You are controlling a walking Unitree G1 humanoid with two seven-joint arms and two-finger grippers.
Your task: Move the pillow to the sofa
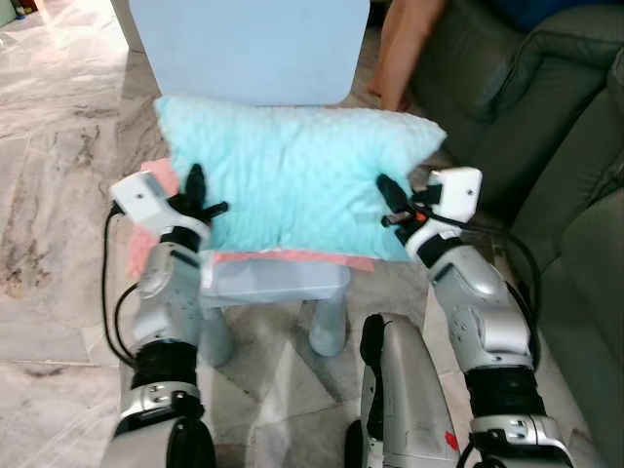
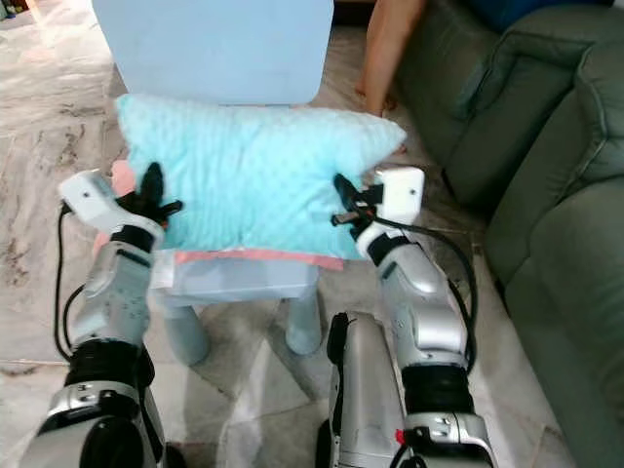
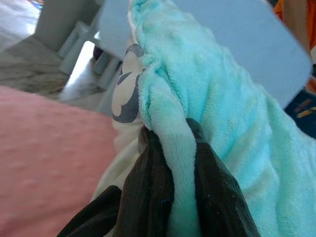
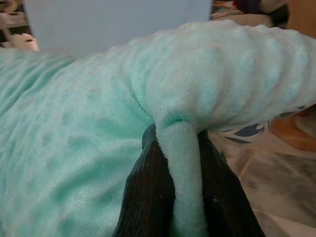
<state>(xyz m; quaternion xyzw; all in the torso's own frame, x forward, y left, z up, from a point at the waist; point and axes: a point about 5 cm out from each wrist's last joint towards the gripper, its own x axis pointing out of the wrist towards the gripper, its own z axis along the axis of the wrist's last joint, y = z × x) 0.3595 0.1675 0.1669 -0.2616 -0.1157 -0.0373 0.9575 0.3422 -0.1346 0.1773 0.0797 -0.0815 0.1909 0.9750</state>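
Chair seat mostly covered by pillow; backrest cut off at top edge. Pink cloth under pillow, just thin strip and corner showing. Person's leg cut off above (rest out of frame). Sofa cropped at right edge. Pink foreground in left wrist view blurred.

Marble floor (grey-veined), a pale blue chair, and dark green upholstered seating alongside.
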